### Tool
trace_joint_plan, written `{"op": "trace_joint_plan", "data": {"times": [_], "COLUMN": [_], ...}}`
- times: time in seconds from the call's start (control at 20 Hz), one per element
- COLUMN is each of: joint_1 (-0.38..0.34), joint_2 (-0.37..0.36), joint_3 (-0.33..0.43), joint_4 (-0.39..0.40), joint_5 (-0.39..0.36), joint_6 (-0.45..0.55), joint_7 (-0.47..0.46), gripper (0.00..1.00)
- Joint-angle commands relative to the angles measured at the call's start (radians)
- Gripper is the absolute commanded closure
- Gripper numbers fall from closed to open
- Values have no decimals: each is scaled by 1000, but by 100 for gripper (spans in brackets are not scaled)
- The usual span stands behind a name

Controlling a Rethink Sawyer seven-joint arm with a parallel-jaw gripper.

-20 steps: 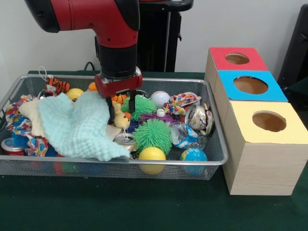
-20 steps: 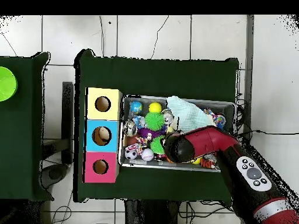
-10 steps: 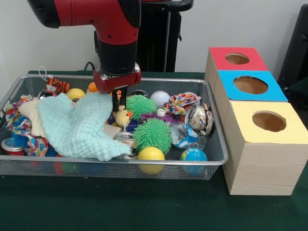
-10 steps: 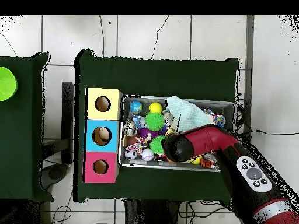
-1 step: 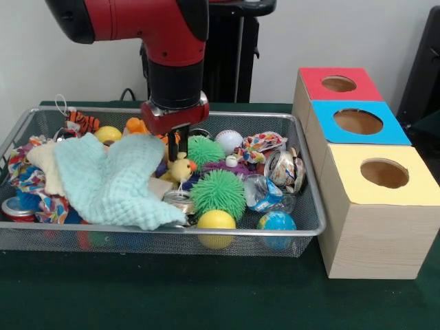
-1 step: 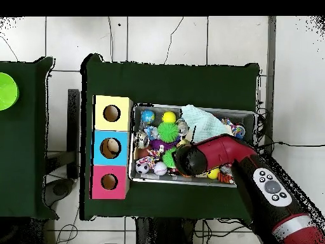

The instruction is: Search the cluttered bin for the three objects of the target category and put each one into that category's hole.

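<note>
My gripper [image 5: 179, 157] hangs over the middle of the wire mesh bin [image 5: 206, 234], shut on a small yellow duck toy [image 5: 181, 168] with an orange beak. The duck still rests in the clutter, between the pale blue cloth [image 5: 113, 179] and a green spiky ball [image 5: 205, 148]. To the right stand three hole-topped boxes: red [image 5: 337, 83], blue [image 5: 357, 121] and yellow [image 5: 383, 172]. In the overhead view the arm's wrist [image 6: 189, 159] covers the gripper and the duck; the yellow [image 6: 112, 113], blue [image 6: 111, 147] and red boxes [image 6: 109, 182] lie left of the bin [image 6: 193, 181].
The bin also holds a second green spiky ball [image 5: 218, 192], a yellow ball [image 5: 216, 221], a globe ball [image 5: 276, 222], a baseball [image 5: 229, 140], a crushed can [image 5: 280, 168], a plastic bottle [image 5: 261, 192] and a tiger toy [image 5: 82, 122].
The gripper has barely moved but has closed on the yellow duck, which is still down in the clutter beside the cloth.
</note>
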Motion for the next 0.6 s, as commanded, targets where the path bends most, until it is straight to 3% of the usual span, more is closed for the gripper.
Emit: {"op": "trace_joint_plan", "data": {"times": [0.05, 0.35, 0.6], "joint_1": [-4, 25, 71], "joint_2": [-55, -249, -314], "joint_3": [124, 182, 173], "joint_4": [53, 169, 190], "joint_5": [64, 212, 256], "joint_6": [120, 197, 216], "joint_7": [-281, -194, -130], "gripper": [100, 100, 100]}}
